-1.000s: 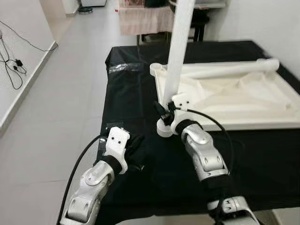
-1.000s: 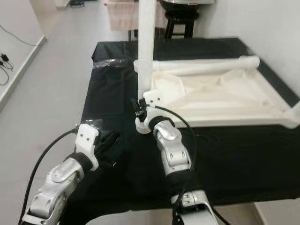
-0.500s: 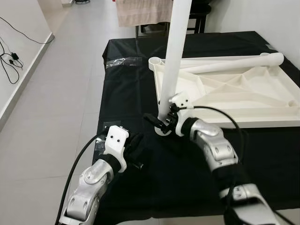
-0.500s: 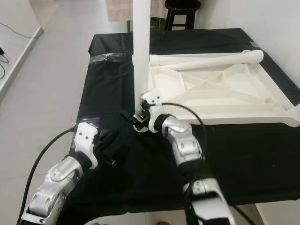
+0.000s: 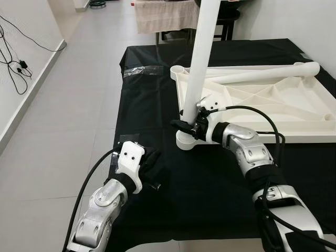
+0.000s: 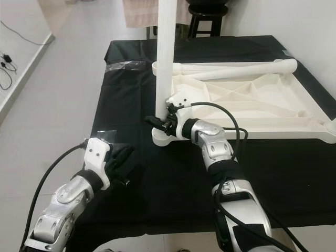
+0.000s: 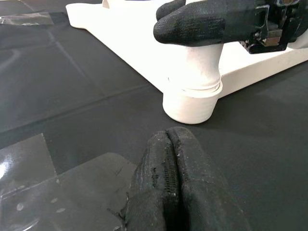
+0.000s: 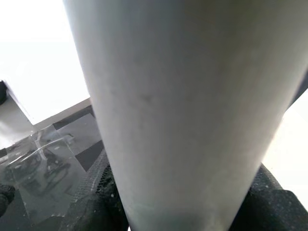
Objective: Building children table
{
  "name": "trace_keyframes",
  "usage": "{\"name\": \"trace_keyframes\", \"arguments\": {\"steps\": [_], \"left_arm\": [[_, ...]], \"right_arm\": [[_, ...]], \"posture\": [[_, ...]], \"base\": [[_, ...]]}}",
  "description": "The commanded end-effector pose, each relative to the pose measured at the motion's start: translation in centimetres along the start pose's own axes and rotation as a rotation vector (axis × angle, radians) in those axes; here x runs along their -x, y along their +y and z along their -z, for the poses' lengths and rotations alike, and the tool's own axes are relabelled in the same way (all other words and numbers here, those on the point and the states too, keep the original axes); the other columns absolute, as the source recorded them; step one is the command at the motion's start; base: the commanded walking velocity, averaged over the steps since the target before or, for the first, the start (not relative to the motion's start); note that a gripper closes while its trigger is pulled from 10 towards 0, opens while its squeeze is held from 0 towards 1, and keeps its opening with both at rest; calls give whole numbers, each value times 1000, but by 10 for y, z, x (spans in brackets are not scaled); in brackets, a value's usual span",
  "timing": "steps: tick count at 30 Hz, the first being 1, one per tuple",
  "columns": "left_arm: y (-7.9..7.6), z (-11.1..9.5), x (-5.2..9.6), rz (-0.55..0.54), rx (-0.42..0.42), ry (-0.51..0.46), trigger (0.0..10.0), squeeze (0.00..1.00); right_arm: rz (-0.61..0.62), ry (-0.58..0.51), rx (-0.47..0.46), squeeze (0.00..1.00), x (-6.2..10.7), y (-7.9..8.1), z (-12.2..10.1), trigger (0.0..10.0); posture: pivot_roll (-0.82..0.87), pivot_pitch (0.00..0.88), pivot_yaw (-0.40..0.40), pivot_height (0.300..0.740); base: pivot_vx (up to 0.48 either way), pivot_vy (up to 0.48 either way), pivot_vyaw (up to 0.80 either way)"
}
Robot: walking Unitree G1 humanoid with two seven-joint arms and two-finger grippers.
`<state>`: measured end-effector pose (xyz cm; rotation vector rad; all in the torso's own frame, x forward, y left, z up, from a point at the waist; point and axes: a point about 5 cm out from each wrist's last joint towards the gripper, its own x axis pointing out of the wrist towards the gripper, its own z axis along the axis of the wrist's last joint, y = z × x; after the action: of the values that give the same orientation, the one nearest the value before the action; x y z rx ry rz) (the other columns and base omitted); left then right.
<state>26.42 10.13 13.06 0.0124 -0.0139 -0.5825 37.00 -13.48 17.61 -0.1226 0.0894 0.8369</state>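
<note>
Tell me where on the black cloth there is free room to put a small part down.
Bare cloth lies between the left hand and the right arm, in front of the white tabletop. The strip beside the clear tape is free too. Around the leg gripped by the right hand it is crowded.

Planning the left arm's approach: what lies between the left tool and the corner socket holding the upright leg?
Bare black cloth, in the left wrist view, between left tool and socket.
</note>
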Motion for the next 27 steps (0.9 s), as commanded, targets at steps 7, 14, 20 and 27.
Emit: {"name": "trace_keyframes", "arguments": {"steps": [7, 14, 20, 27], "left_arm": [[0, 5, 4, 1, 13, 14, 10000, 0], [2, 6, 3, 2, 7, 22, 10000, 0], [3, 4, 4, -3, 5, 18, 10000, 0], [1, 4, 3, 2, 8, 18, 10000, 0]], "right_arm": [[553, 85, -45, 0, 15, 33, 50, 0], [615, 54, -68, 0, 11, 31, 47, 0], [470, 55, -102, 784, 7, 40, 45, 10000], [248, 7, -121, 733, 2, 40, 25, 10000]], "posture": [[-15, 124, -13, 740], [1, 107, -7, 740], [-9, 112, 4, 740], [-6, 115, 7, 740]], "base": [[0, 0, 0], [0, 0, 0], [0, 0, 0], [0, 0, 0]]}}
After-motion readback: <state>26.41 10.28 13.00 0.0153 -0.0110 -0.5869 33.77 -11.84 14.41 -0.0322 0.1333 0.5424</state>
